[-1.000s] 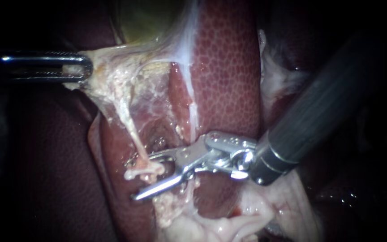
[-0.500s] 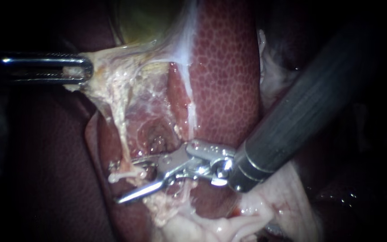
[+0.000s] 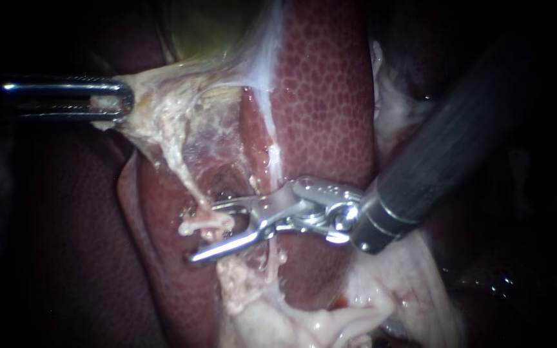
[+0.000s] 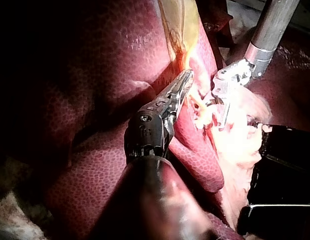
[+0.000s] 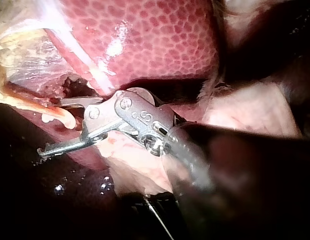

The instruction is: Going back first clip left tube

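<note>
My left instrument comes in from the left, its jaws shut on pale tissue at the gallbladder's lower end and holding it stretched. From that tissue a thin pale tube runs down to a knobby end. My right instrument reaches in from the right with its jaws open. The tube's lower end lies in the gap between them. In the left wrist view my left instrument grips the yellowish tissue, and the right instrument stands just beyond it. The right wrist view shows the right instrument astride the tube.
The mottled red liver lies behind and to the right of the tube. A thin white band runs down its face. Pale fatty tissue is heaped below the right instrument. Black blocks sit beside the tissue in the left wrist view.
The right instrument pushed left along the tube's end, then drew back to the right and slightly up, jaws still open. The left instrument kept its hold and did not move.
</note>
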Controlling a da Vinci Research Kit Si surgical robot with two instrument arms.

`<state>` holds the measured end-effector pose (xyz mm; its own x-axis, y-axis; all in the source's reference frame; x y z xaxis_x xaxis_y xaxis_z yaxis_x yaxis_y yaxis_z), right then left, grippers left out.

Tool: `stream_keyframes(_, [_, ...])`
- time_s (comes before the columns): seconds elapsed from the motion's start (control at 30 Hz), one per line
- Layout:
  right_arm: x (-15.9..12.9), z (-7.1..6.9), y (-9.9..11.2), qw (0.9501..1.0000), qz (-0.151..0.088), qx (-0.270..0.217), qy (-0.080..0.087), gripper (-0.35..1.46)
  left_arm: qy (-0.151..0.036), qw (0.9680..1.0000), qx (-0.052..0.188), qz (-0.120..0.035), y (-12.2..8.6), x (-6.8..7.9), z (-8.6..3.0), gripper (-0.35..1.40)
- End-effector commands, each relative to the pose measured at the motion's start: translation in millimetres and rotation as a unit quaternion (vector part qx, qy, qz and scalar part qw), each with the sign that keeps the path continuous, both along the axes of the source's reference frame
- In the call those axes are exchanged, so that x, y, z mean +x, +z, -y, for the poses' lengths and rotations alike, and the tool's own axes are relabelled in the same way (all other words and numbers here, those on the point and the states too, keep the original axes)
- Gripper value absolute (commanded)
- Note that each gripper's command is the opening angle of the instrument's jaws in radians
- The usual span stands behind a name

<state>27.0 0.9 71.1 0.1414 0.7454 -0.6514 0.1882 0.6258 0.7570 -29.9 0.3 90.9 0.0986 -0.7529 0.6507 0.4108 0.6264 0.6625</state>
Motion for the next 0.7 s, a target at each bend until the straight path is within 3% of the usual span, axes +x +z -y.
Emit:
stream_keyframes(0.03, [0.0,0.2,-0.1,1.0,-0.002,0.0,-0.002,0.6,0.0,1.0,0.0,0.0,0.0,0.0,0.0,-0.35])
stream_keyframes(0.47, [2.0,6.4,-3.2,0.9959,-0.049,0.004,-0.076,0.6,0.001,1.0,0.0,0.0,0.0,0.1,0.0,-0.35])
stream_keyframes(0.7, [1.9,7.6,-4.8,0.9934,-0.061,0.009,-0.097,0.6,0.001,1.0,0.0,0.001,0.0,0.2,-0.1,-0.35])
